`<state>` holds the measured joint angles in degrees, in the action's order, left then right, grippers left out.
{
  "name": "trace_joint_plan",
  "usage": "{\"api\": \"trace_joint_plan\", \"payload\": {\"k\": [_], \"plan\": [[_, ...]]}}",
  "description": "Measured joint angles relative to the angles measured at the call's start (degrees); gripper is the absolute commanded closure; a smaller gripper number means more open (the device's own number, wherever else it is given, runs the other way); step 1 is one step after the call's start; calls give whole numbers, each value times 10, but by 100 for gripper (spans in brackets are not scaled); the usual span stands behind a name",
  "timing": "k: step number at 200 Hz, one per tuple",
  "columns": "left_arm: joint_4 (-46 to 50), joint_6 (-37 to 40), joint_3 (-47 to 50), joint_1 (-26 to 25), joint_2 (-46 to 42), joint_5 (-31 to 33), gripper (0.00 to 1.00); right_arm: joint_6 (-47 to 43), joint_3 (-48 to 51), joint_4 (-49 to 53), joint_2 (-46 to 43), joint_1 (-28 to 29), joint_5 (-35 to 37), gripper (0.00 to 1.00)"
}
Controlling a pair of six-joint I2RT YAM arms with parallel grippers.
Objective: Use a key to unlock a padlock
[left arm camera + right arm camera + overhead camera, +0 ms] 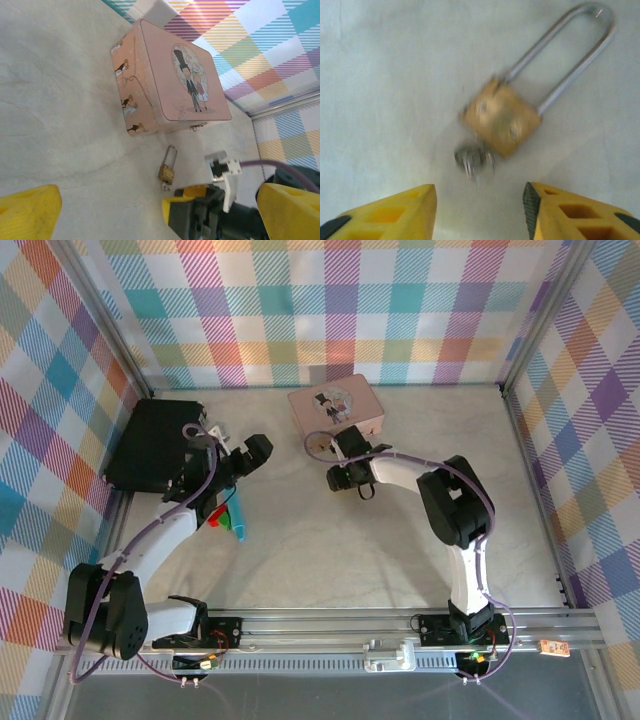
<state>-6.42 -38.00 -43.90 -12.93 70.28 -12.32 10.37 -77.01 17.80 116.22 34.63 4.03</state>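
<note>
Pale marbled worktop [300, 560] boxed in by pastel plaid walls [330, 310]. The padlock [501, 120] lies flat on it mid-frame in the right wrist view, shackle towards the upper right, and sits just below the pink tin box [170, 80] in the left wrist view. The smeared silvery bit at its lower-left corner is probably the key [474, 160], too blurry to swear to. The right pincer [479, 205] is spread at the bottom edge, cut off, with nothing between its fingers, and the left pincer [250, 455] is spread wide, its arm covering part of the black case [150, 445] at the upper left.
</note>
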Motion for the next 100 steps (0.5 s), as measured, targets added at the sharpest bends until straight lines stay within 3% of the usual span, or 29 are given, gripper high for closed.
{"api": "trace_joint_plan", "payload": {"k": [16, 47, 67, 100], "plan": [[11, 2, 11, 0, -17, 5, 0, 12, 37, -6, -25, 12, 11, 49], [42, 5, 25, 0, -47, 25, 0, 33, 54, -1, -41, 26, 35, 19], [61, 11, 25, 0, -64, 37, 0, 49, 21, 34, -29, 31, 46, 17], [75, 20, 25, 0, -82, 59, 0, 85, -122, 77, 59, 29, 82, 17]]}}
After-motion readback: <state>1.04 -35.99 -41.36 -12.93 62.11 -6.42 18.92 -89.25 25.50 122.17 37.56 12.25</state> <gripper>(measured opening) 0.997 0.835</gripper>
